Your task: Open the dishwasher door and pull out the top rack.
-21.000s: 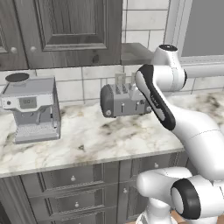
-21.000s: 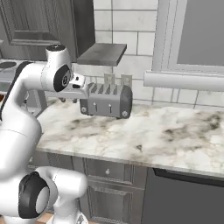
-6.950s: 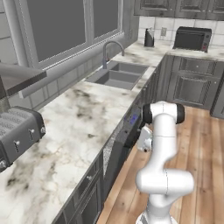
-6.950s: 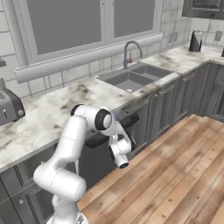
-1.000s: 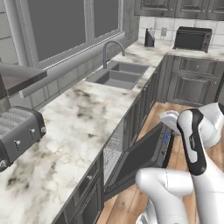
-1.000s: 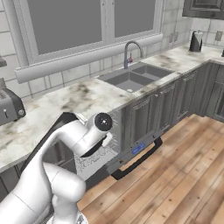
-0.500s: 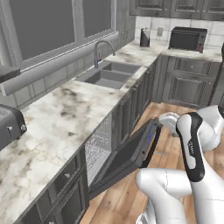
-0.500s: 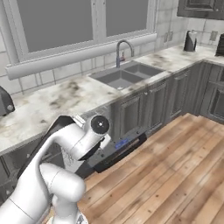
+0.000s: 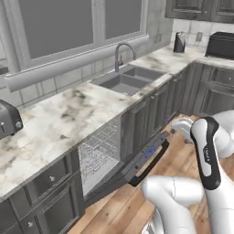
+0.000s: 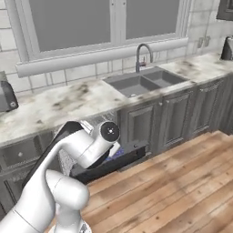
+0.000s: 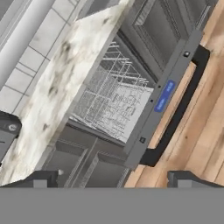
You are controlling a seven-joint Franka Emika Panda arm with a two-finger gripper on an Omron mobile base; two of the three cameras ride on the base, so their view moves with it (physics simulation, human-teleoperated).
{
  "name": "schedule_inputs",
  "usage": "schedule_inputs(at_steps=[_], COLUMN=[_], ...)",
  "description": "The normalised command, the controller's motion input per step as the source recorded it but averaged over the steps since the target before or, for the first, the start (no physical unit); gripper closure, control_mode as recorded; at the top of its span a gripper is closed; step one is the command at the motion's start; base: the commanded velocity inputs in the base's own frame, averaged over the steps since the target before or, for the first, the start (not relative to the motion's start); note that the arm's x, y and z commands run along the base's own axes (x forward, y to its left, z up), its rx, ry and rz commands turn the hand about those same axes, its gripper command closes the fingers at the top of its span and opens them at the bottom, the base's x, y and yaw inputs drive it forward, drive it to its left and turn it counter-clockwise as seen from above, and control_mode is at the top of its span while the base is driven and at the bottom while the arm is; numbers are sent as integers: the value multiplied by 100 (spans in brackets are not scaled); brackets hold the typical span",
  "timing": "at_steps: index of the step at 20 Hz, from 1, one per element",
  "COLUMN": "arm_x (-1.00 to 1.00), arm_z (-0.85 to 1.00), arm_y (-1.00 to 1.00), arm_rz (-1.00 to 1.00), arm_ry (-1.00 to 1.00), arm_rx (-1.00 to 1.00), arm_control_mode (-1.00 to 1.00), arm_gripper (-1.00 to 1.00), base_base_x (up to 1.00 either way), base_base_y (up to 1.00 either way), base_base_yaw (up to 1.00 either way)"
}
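Note:
The dishwasher door (image 9: 119, 176) hangs partly open, tilted outward from its bottom hinge, with its long dark bar handle (image 9: 154, 161) and blue-lit top strip (image 11: 164, 96) facing up. Behind it the light wire top rack (image 11: 114, 97) sits inside the cavity under the counter, also visible as the rack (image 9: 97, 151) in the left base view. My gripper (image 11: 113, 179) is open and holds nothing; its fingertips (image 11: 44, 178) hover above and apart from the door handle (image 11: 180, 108). From the right base view the door (image 10: 113, 165) shows below my wrist.
A marble counter (image 9: 59, 123) runs over the dishwasher, with a sink (image 9: 124, 81) and faucet (image 9: 119, 54) to the right. A toaster (image 9: 8, 119) sits at left, a toaster oven (image 9: 179, 42) at far right. Grey cabinets (image 10: 182, 113) flank the door. Wood floor (image 10: 182, 182) lies in front.
The whole picture has shifted, so the base has moved along the counter. The door has tipped a little further out. The gripper stays open.

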Motion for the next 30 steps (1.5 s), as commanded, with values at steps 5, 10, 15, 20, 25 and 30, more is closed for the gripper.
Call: schedule_inputs(at_steps=[5,10,15,20,25,30], arm_x=[0,0,0,0,0,0], arm_z=[0,0,0,0,0,0], arm_y=[0,0,0,0,0,0], arm_rz=[0,0,0,0,0,0], arm_ry=[0,0,0,0,0,0], arm_rx=[0,0,0,0,0,0], arm_control_mode=[100,100,100,100,100,100], arm_gripper=[-100,-100,-100,-100,-100,-100], base_base_x=[4,0,0,0,-1,0], base_base_y=[-71,-83,-68,-60,-57,-51], base_base_yaw=[61,58,43,29,26,21])
